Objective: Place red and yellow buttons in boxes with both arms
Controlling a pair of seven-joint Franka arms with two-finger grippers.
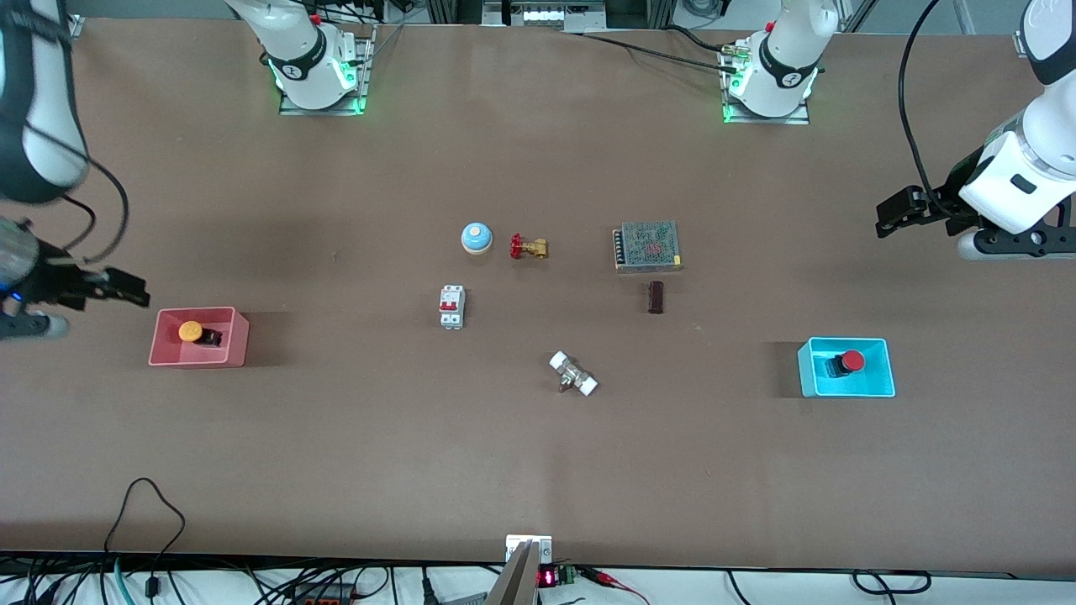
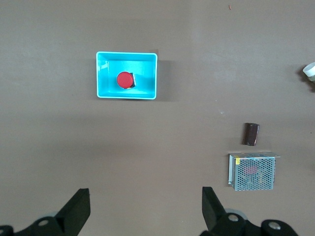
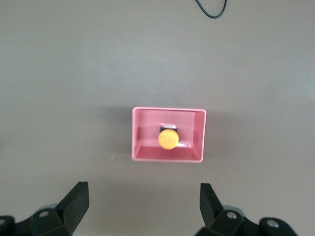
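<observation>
Front view: the brown bench carries a pink-red plastic box toward the right arm's end, and the yellow-orange mushroom-capped button lies inside it on its black base. Toward the left arm's end sits a cyan plastic box holding the red mushroom-capped button. Between the two boxes lie a blue dome bell with a cream knob, a brass valve with a red handwheel just beside it, a white circuit breaker with red switches, a grey perforated metal power supply, a small dark brown block and a white-ended metal fitting. The right gripper hangs above the bench near the pink-red box, and the left gripper hangs above the bench's other end, a short way from the cyan box.

Left wrist view: the two black fingers stand wide apart with nothing between them, over bare bench. The cyan box shows the red button resting on its floor. The power supply and dark block lie to one side.

Right wrist view: the black fingers are spread apart and hold nothing. The pink-red box sits on the bench with the yellow-orange button inside it.
</observation>
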